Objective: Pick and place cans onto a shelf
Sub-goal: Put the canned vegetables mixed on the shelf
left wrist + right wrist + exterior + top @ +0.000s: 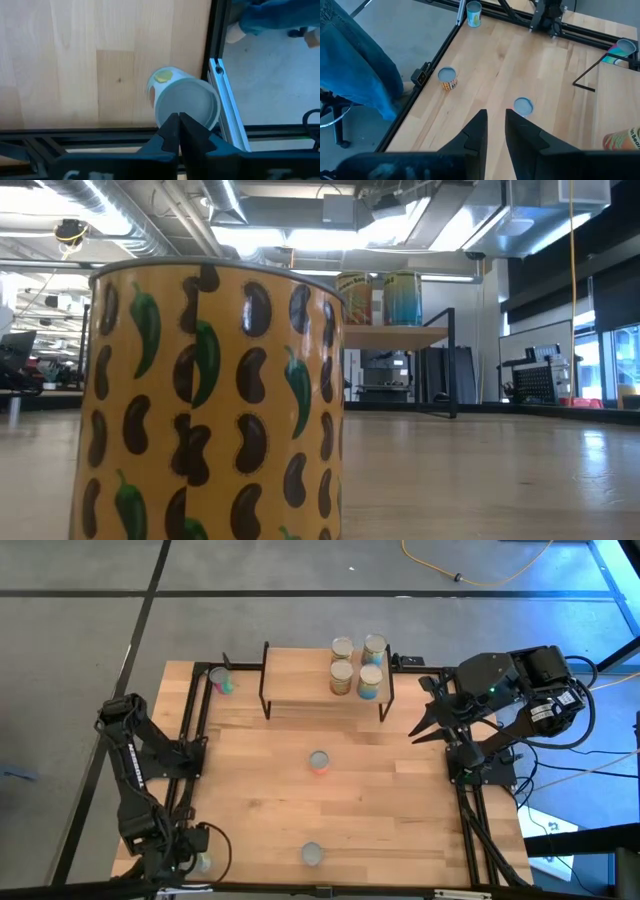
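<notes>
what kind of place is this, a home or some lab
Most likely a robotics lab or workshop, not a home. The low view shows exposed ceiling ducts and equipment racks behind the table, and two arms are mounted on a black frame around it.

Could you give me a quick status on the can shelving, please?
Left gripper shut, empty, by corner can. Right gripper open beside shelf. Four cans shelved, four remaining. Nothing obstructing.
</notes>
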